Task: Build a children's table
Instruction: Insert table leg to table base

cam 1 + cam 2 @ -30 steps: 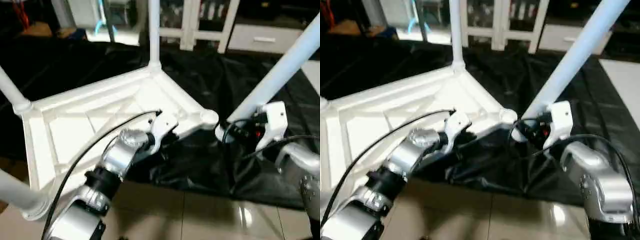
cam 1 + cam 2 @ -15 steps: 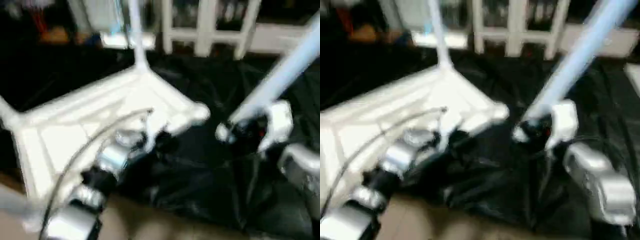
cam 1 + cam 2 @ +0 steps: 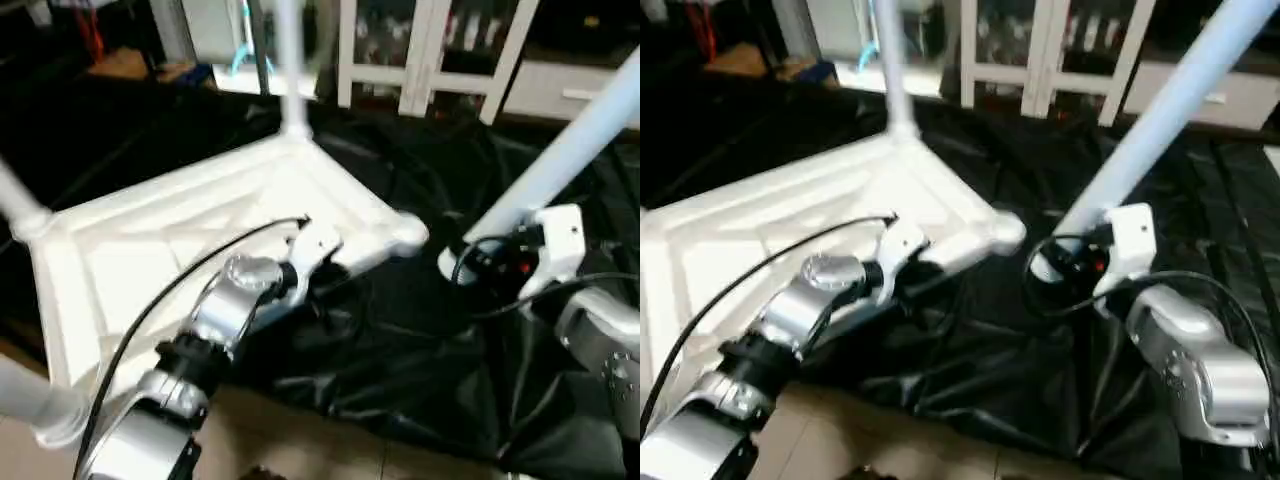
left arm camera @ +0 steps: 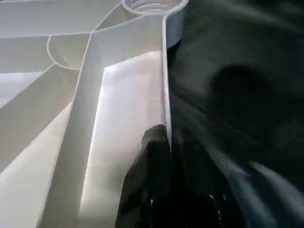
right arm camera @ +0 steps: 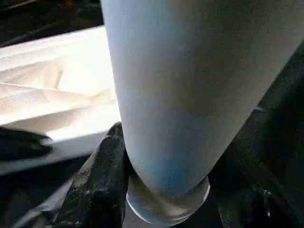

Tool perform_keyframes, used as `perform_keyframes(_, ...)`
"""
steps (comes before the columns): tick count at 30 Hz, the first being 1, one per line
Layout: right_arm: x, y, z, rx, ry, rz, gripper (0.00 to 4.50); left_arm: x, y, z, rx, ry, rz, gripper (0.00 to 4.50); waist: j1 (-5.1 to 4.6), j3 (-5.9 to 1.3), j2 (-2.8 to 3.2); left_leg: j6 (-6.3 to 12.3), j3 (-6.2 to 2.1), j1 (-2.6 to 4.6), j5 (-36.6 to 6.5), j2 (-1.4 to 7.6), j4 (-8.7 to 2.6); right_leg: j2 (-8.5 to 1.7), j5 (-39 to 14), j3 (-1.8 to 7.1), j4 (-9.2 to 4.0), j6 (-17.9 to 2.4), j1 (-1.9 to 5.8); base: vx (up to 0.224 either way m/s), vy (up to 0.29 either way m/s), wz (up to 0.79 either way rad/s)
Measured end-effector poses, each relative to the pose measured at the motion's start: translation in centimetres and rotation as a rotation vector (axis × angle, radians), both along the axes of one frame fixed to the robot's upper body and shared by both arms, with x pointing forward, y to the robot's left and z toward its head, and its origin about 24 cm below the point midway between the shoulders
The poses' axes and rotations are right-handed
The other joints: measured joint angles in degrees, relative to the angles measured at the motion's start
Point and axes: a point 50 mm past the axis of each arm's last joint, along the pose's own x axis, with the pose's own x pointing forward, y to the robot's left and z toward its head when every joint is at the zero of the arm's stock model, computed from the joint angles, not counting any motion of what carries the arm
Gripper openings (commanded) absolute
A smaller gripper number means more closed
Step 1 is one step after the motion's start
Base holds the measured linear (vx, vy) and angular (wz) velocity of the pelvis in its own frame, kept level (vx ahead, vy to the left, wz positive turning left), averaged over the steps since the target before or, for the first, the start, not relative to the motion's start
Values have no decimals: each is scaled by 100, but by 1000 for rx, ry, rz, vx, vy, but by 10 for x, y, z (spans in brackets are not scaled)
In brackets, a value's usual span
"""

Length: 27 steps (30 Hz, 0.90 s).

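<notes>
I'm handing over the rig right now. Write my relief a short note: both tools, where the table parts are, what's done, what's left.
Left tool: shut on the rim of the top, near the open corner socket.
Right tool: clamped round the thick end of the fourth leg, held slanted just beside that socket, not in it.
Top lies underside up on black sheeting.
Done: three legs stand in their sockets, far, left and near.
Left: line up the fourth leg's end with the open socket and seat it.
</notes>
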Motion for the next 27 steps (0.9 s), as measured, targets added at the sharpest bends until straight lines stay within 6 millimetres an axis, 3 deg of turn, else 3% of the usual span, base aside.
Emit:
perform_keyframes(4, -1, -4, 7, -12, -25, 61, 191, -13, 11, -2, -5, 20, -151, 6, 26, 11, -18, 20, 214, 3, 9, 67, -16, -77, 25, 1, -3, -39, -17, -44, 27, 1)
perform_keyframes(7, -1, -12, 18, -13, -62, 95, 191, -22, 14, -2, 1, 27, -255, 6, 114, 18, -30, 23, 342, 1, 11, 129, -17, -94, 24, 14, -11, -37, -25, 0, 0, 0)
perform_keyframes(14, 1, -15, 37, -13, -137, 155, 191, -33, 8, -2, 37, -11, -412, 6, 313, 21, -62, 23, 415, 1, 11, 149, -23, -100, 20, 45, -18, -31, -67, 0, 0, 0)
perform_keyframes(22, -20, -7, 15, 126, 65, 376, 191, -29, 5, 3, 72, -97, -420, 6, 305, 33, -88, 98, 483, -23, 56, 189, -56, -98, 25, 43, -11, -36, -97, 0, 0, 0)
perform_keyframes(27, -18, -9, 11, 302, 157, 417, 191, -28, 2, 5, 66, -108, -438, 6, 307, 40, -97, 108, 494, -54, 63, 195, -77, -99, 27, 33, -19, -39, -134, 0, 0, 0)
